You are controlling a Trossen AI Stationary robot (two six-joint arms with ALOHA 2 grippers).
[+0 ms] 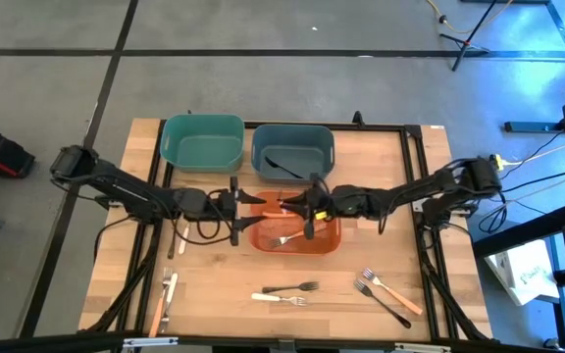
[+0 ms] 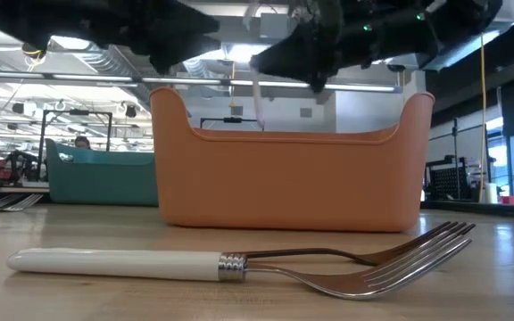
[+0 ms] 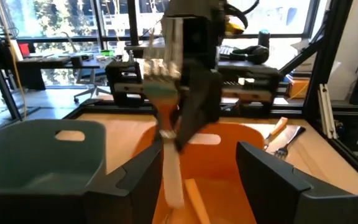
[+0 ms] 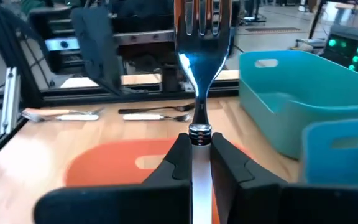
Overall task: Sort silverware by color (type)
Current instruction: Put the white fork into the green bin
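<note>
From above, three bins are seen on the wooden table [image 1: 214,294]: a teal bin [image 1: 202,142], a blue-grey bin [image 1: 293,151] with a black utensil [image 1: 284,167] inside, and an orange bin [image 1: 297,232] with a fork [image 1: 284,238] lying in it. The right gripper [image 1: 309,208] is held over the orange bin, and the left gripper [image 1: 235,208] is just beside that bin. More forks [image 1: 385,292] are spread out near the front edge. From table height, a white-handled fork [image 2: 239,261] is seen lying in front of the orange bin [image 2: 288,174]. In the left wrist view, the left fingers [image 3: 260,174] are partly open with nothing held. In the right wrist view, a white-handled fork held upright [image 4: 201,74] is pinched tight by the right gripper [image 4: 199,155].
</note>
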